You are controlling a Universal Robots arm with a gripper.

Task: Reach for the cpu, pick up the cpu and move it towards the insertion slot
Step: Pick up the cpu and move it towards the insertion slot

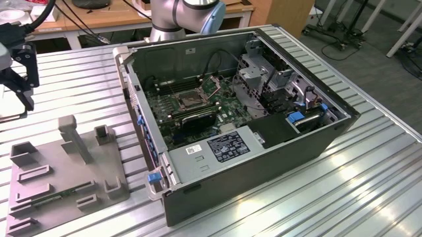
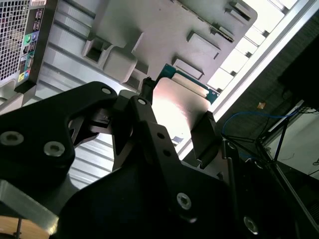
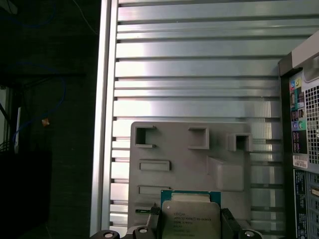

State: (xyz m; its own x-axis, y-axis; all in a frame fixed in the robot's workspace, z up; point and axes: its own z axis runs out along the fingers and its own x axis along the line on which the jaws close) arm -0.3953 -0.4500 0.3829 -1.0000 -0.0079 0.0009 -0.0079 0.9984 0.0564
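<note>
Jaws closed on the cpu [image 3: 191, 221], with a black finger [image 3: 228, 221] pressed against each of two opposite edges. Both wrist views show the small square chip held this way, its pale metal face catching the light. The cpu hangs in the air, clear of the grey plastic tray [image 3: 189, 159] lying on the ribbed metal desk [image 1: 369, 163] below it. In the exterior view, the jaws hang at the exterior view's left edge, beyond the tray. An open computer case [image 1: 264, 148] lies well apart from them. Inside it, the insertion slot [image 1: 187, 101] sits on the green motherboard [image 1: 228, 106]. Reaching and picking up look done; the carry to the slot is barely begun.
</note>
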